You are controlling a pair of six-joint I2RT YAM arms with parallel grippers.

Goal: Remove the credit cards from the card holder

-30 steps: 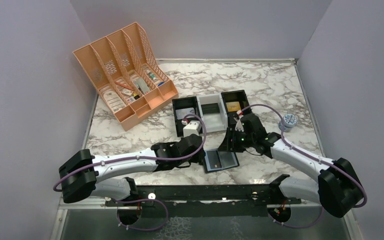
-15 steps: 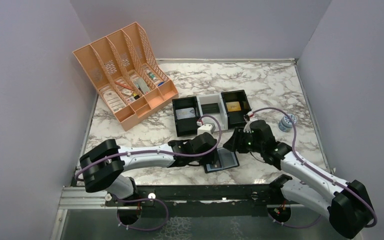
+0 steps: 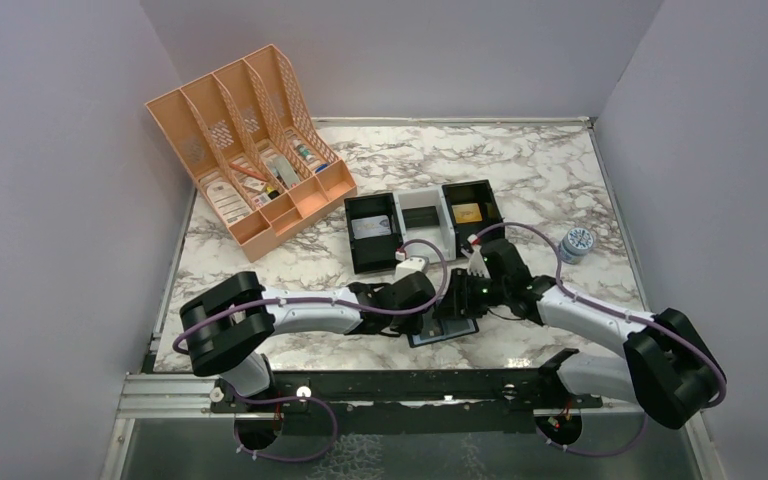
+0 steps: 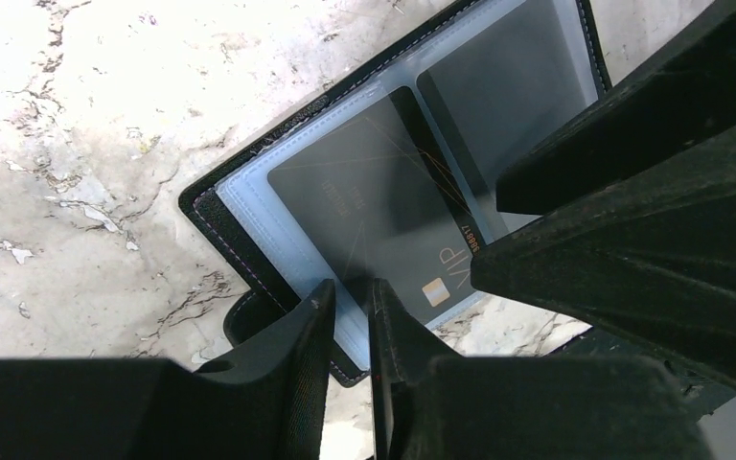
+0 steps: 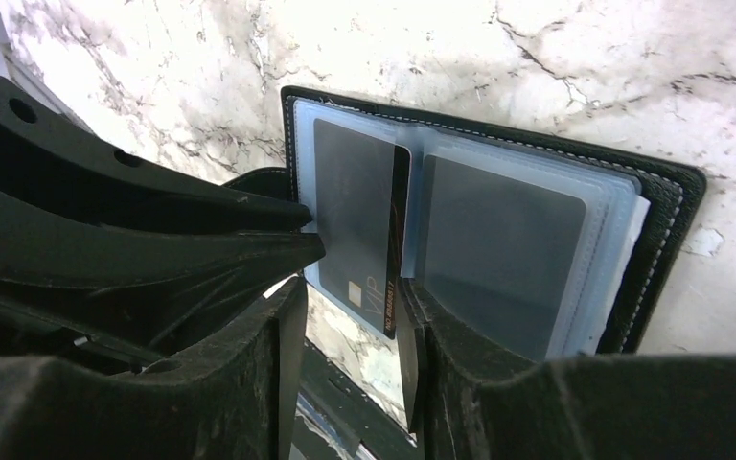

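The card holder point(image 3: 430, 337) lies open on the marble near the front edge, its blue-grey lining point(image 4: 249, 192) facing up. A dark credit card point(image 4: 364, 201) marked VIP sticks partly out of the left pocket point(image 5: 355, 211). A second dark card point(image 5: 498, 249) sits fully inside the right pocket. My left gripper point(image 4: 350, 297) hovers over the holder's near corner, its jaws a narrow gap apart with nothing between them. My right gripper point(image 5: 350, 321) straddles the protruding card. One finger point(image 5: 412, 335) touches the card's edge, the other point(image 5: 287, 335) stands apart from it.
A black-and-white three-compartment tray point(image 3: 422, 222) stands just behind the holder. An orange file organiser point(image 3: 250, 140) is at the back left. A small round jar point(image 3: 577, 243) sits to the right. The metal rail point(image 3: 410, 385) runs along the table's front edge.
My left gripper has come down over the holder's corner. My right gripper has come down over the protruding card and its jaws have narrowed.
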